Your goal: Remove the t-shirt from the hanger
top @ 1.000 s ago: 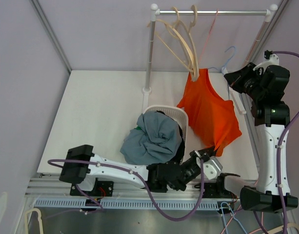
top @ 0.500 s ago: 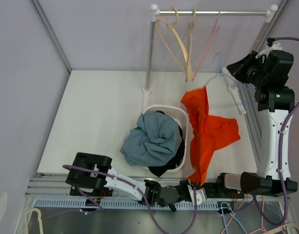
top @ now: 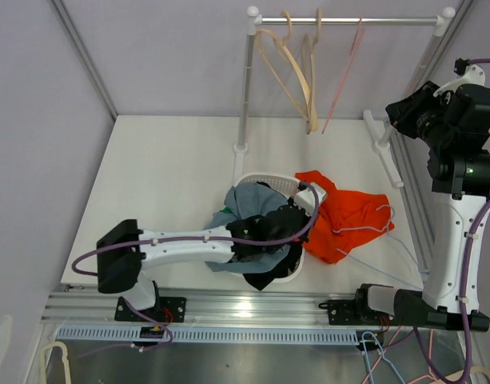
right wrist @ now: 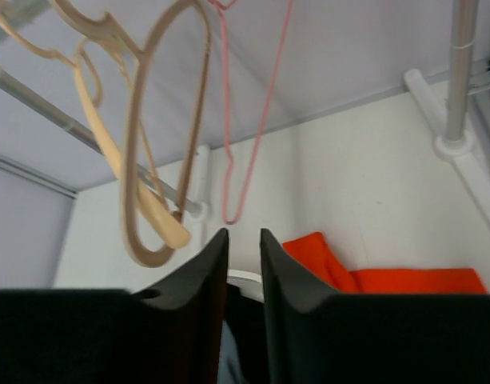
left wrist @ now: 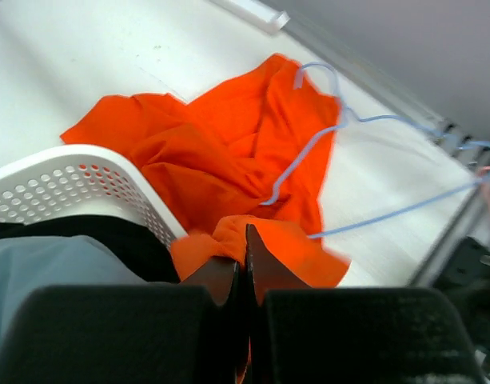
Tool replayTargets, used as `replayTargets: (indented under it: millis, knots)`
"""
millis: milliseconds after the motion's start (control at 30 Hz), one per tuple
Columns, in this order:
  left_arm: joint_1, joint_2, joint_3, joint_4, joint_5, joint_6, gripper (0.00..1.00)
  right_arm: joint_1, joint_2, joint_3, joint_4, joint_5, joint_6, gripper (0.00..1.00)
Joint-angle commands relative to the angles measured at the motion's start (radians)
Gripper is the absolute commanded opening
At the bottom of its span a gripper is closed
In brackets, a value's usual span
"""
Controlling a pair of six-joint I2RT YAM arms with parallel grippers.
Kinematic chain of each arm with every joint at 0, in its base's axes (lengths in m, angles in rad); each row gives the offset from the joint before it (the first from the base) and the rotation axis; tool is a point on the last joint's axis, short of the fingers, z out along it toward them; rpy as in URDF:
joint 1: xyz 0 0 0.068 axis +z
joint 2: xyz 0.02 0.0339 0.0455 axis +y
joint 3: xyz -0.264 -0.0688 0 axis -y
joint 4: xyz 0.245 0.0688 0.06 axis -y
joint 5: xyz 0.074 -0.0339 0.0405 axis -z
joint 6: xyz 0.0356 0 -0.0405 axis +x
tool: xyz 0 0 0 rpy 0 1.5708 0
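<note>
While pinching orange t-shirt at 3 o'clock rim of laundry basket (blue hanger atop) with left gripper, holds right gripper slightly parted.

Soft, even light from overhead leaves the white bench bright, with faint shadows and no glare. Both wrist views blur slightly, and their dark fingers sit close-up and out of focus.
</note>
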Motion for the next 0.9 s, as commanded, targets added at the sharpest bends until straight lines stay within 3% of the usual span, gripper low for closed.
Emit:
replayTargets:
  millis: [0,33,133,233,300,433,600,867]
  knots:
    - [-0.031,-0.148,-0.042,-0.096,0.059,-0.065,0.01,0.012,0.022,-0.069,-0.064,0.076,-0.082,0.29]
    - [-0.031,-0.178,-0.066,-0.109,0.067,-0.088,0.00,0.010,0.015,-0.111,-0.057,0.092,-0.085,0.49]
    - [-0.031,-0.314,-0.196,-0.129,0.065,-0.121,0.01,0.001,-0.031,-0.302,0.003,0.109,-0.081,0.76]
    - [-0.031,-0.429,-0.282,-0.188,0.033,-0.139,0.01,-0.016,-0.090,-0.492,0.072,0.123,-0.059,0.80]
    - [-0.027,-0.468,-0.290,-0.260,-0.013,-0.144,0.01,-0.030,-0.125,-0.585,0.120,0.147,-0.039,0.89]
    - [0.030,-0.506,-0.293,-0.333,0.011,-0.185,0.01,-0.059,-0.162,-0.780,0.166,0.227,-0.007,0.95]
    - [0.082,-0.517,-0.324,-0.346,0.105,-0.210,0.01,-0.129,-0.156,-0.993,0.258,0.170,0.054,0.95]
    - [0.081,-0.483,-0.350,-0.262,0.269,-0.237,0.01,-0.146,-0.078,-1.093,0.261,0.261,0.113,0.95]
